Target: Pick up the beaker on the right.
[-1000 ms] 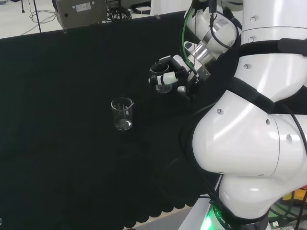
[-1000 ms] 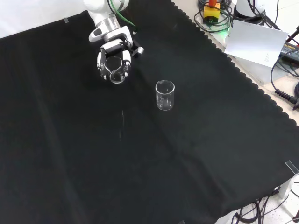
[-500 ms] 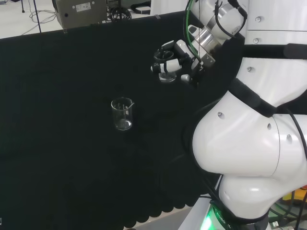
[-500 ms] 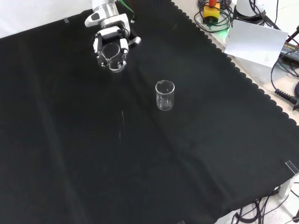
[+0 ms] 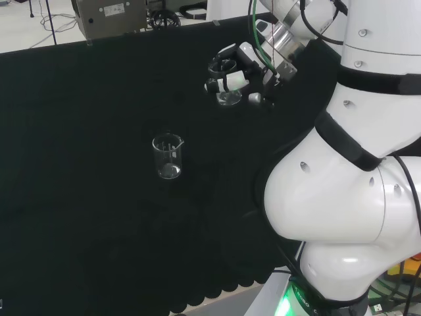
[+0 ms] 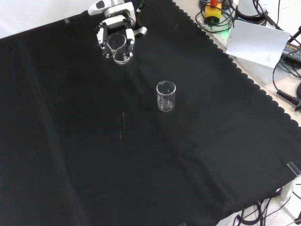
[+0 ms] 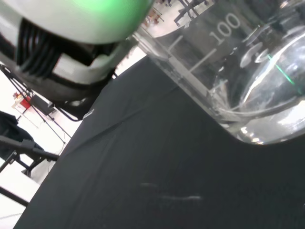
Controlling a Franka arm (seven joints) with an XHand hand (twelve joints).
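- The robot hand (image 5: 231,74) has its fingers curled round a clear glass beaker (image 5: 227,84), holding it in the air above the counter's black cloth (image 5: 92,217).
- In the front view the held beaker (image 6: 120,48) is tilted, its rim among the fingers (image 6: 129,47).
- The wrist view shows its rounded base (image 7: 257,119); it looks empty.
- A second beaker (image 6: 166,96) stands upright on the cloth, well apart from the robot hand; nothing can be seen inside it.

Head view behind arm, front view opposite, sharing black cloth (image 6: 141,165)
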